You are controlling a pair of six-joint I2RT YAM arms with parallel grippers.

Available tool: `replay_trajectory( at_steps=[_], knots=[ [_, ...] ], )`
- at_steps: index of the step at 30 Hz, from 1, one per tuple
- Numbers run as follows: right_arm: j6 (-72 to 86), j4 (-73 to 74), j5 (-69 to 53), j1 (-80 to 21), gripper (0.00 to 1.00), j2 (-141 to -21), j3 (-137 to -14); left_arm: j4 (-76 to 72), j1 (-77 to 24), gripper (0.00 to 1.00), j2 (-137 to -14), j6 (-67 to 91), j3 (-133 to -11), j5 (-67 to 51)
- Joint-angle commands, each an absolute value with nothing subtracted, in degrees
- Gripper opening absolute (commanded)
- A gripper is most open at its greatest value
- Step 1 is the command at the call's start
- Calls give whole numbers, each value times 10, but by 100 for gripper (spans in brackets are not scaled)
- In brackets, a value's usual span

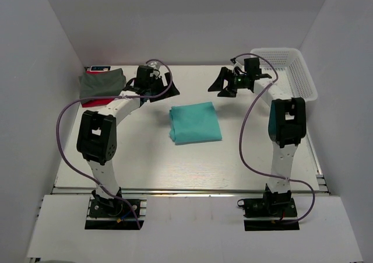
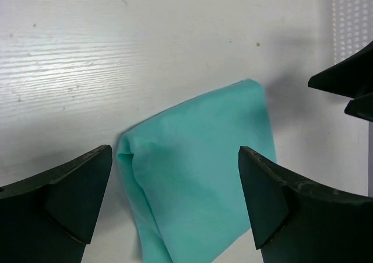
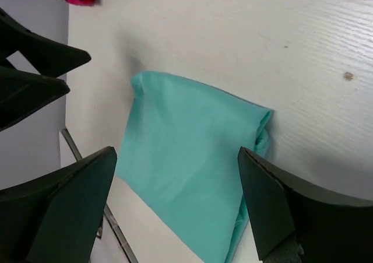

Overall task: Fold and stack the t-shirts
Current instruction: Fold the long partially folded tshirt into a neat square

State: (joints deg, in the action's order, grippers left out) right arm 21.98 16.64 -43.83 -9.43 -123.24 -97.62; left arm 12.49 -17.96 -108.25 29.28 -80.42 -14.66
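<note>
The teal t-shirt [image 1: 195, 122] lies folded into a rough square at the middle of the table; it also shows in the left wrist view [image 2: 198, 175] and the right wrist view [image 3: 186, 181]. A dark grey-green t-shirt [image 1: 102, 83] lies folded on a red one [image 1: 93, 101] at the far left. My left gripper [image 1: 167, 88] is open and empty, raised behind the teal shirt's left side. My right gripper [image 1: 224, 83] is open and empty, raised behind its right side. Neither touches the cloth.
A white mesh basket [image 1: 291, 70] stands at the far right corner, its edge showing in the left wrist view [image 2: 351, 18]. White walls close in the table on the left, back and right. The arms' purple cables loop over the table.
</note>
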Motion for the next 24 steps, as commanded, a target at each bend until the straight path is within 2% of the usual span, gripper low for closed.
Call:
replay_trajectory(
  at_steps=[1,7,10,18,24],
  knots=[
    [204,136,-429,-99,90,-1139,-914,104,-196,99,-1046,245,-796,-193],
    [222,68,-438,-117,90,-1012,-728,55,-215,99,-1004,231,-710,-295],
    [240,34,-443,-122,90,-994,-681,30,-230,99,-993,231,-675,-332],
    [301,-70,-464,-147,90,-1026,-587,-40,-250,99,-983,231,-560,-399],
    [323,-104,-472,-142,90,-1084,-548,-28,-250,99,-983,218,-491,-377]
  ],
)
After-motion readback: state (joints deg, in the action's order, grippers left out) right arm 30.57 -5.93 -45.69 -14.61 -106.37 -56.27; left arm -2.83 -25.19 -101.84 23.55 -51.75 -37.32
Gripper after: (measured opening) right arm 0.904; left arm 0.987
